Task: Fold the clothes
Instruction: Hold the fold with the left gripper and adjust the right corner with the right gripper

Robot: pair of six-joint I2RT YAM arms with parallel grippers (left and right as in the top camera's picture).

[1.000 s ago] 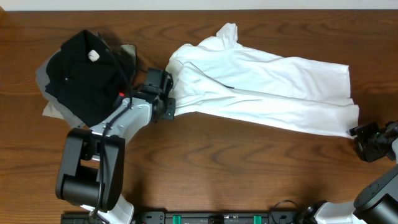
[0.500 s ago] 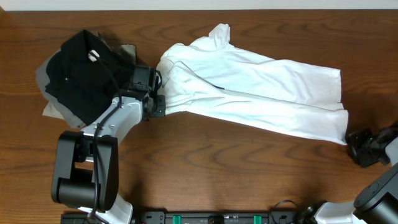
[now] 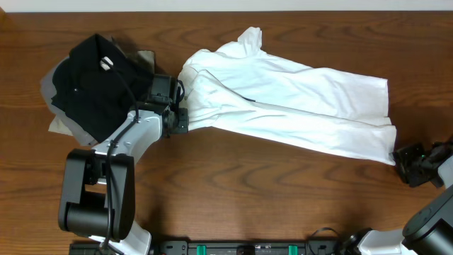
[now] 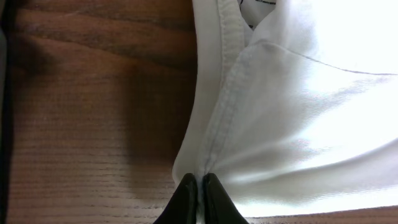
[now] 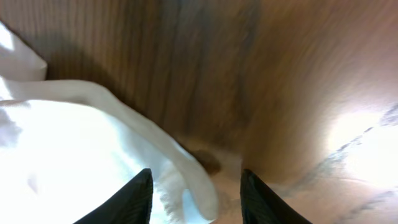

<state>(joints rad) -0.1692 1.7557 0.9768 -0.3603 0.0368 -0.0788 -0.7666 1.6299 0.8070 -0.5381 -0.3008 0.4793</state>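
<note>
The clothes, a white T-shirt [image 3: 297,99], lie stretched across the table from the upper left down to the right, bunched in long folds. My left gripper [image 3: 180,120] is shut on the shirt's left edge; in the left wrist view its gripper [image 4: 199,178] pinches a seam of the shirt [image 4: 311,112] just below the collar [image 4: 229,34]. My right gripper [image 3: 398,157] sits at the shirt's lower right corner. In the right wrist view that gripper [image 5: 195,175] is open, with the hem corner [image 5: 193,180] lying loose between its fingers.
A black folded garment [image 3: 95,78] with a white tag lies at the left on a grey garment [image 3: 48,83], right behind my left arm. Bare wooden table [image 3: 269,191] runs along the front.
My left gripper has dragged the shirt to the left, its right end slightly to the front. The right gripper has followed leftward to the shirt's corner and narrowed its jaws. Little moved in the last half second.
</note>
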